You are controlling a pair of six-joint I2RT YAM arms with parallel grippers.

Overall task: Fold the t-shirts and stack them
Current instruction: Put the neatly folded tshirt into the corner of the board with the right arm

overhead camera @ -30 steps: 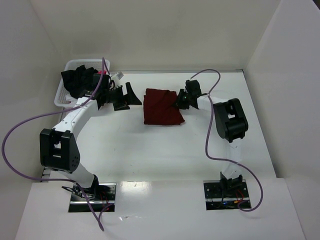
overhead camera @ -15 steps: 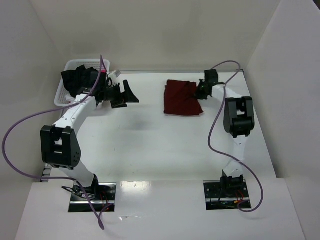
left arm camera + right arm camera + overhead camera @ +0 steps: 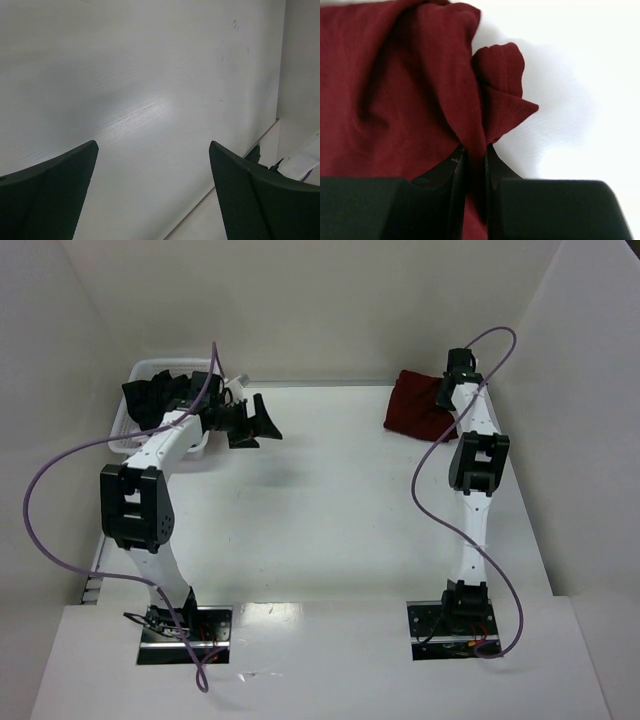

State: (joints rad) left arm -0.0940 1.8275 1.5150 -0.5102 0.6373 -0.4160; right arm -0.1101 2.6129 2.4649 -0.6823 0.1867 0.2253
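The folded dark red t-shirt lies at the table's far right corner, bunched against the back wall. My right gripper is shut on a pinched fold of that maroon cloth, seen squeezed between both fingers in the right wrist view. The black t-shirt sits heaped in the white mesh basket at the far left. My left gripper hovers just right of the basket, open, with only bare table between its fingertips.
White walls enclose the table on the left, back and right. A purple cable loops out from the left arm, another purple cable hangs beside the right arm. The right arm is stretched far toward the back corner.
My right gripper has dragged the maroon t-shirt from the table's middle to the far right corner. The left arm has drawn in a little beside the basket, still open.
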